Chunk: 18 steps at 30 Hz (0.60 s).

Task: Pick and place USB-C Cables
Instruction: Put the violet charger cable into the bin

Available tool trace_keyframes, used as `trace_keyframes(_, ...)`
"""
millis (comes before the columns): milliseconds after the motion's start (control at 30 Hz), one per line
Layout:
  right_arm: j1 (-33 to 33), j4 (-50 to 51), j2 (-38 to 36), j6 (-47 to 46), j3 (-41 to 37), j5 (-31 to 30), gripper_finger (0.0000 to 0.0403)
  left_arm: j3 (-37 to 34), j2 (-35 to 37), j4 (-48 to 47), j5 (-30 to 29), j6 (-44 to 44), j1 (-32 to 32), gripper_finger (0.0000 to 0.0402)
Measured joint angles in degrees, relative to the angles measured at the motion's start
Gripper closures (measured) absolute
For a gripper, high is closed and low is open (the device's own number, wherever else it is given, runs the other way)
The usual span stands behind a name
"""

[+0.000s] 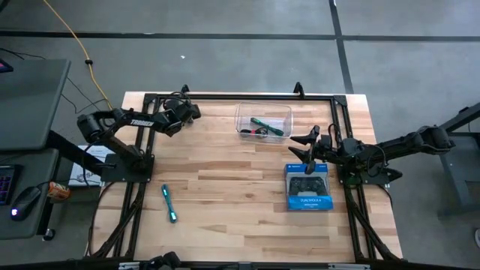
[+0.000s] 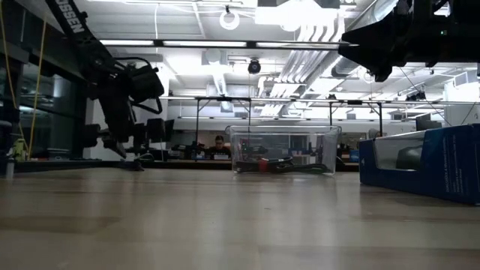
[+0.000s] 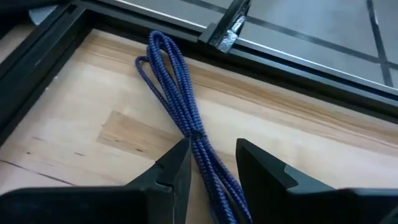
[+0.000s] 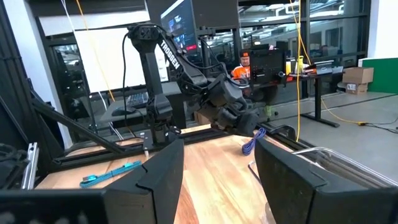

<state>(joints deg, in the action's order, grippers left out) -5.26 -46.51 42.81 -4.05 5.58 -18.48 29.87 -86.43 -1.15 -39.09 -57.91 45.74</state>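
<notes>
The dark blue cable bundle [image 3: 180, 99] lies lengthwise on the wood near the table's far left corner, and it also shows as the blue bundle [image 4: 252, 141] in the right wrist view. My left gripper [image 3: 211, 163] [image 1: 185, 112] is open and low over it, one finger on each side of its middle. The cyan cable [image 1: 169, 202] lies near the left near edge. The green cable [image 1: 264, 123] and the black cable with the red band [image 1: 255, 133] lie inside the clear tub [image 1: 241, 112]. My right gripper [image 4: 217, 180] [image 1: 301, 148] is open, in the air right of the tub. My left gripper straddles the middle of the blue bundle [image 3: 200, 144] from above, slanting, with the fingers along its length. The strands lie close against one finger [image 3: 177, 165], with a gap to the other. I cannot tell whether that finger touches them. The bundle rests flat on the table.
The blue controller box [image 1: 308, 191] [image 2: 427, 169] lies flat just near of my right gripper. A black metal frame [image 3: 292, 53] runs along the table's far edge beside the blue bundle. Bare wood spreads across the table's middle and near side.
</notes>
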Motion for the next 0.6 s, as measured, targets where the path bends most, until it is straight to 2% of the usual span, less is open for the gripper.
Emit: trace_keyframes(600,0.00,-0.03,0.00,0.00,0.00,-0.48,0.0213,-0.04,-3.33,1.81,-1.59,-4.63,-0.88,0.0310)
